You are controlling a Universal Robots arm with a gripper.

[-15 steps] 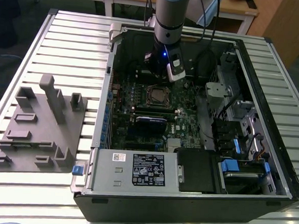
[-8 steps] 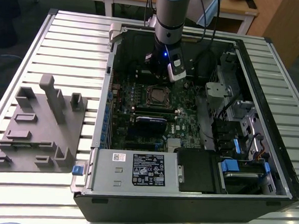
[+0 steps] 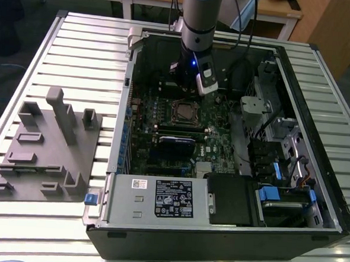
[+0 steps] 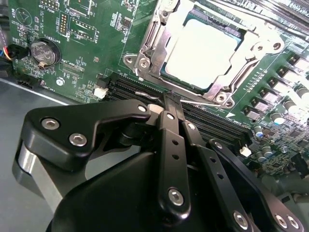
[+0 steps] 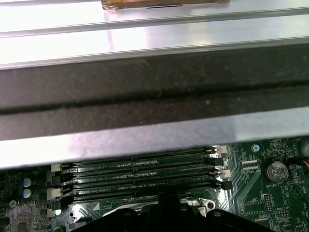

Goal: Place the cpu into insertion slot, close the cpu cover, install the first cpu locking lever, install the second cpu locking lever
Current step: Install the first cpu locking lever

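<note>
The cpu, a flat silvery square, lies in the insertion slot on the green board. The cpu cover, a silvery frame, is folded down flat around it. A thin locking lever wire runs along the socket's near edge. My gripper has its black fingers pressed together, and the tips are right at that wire, beside the socket. I cannot tell whether they touch it. In the exterior view the gripper hangs just behind the socket inside the open computer case.
Long black memory slots lie between the socket and the case wall. A coin battery sits on the board. A power supply and drive bays stand in the case. A grey fixture tray lies on the slatted table at the exterior view's left.
</note>
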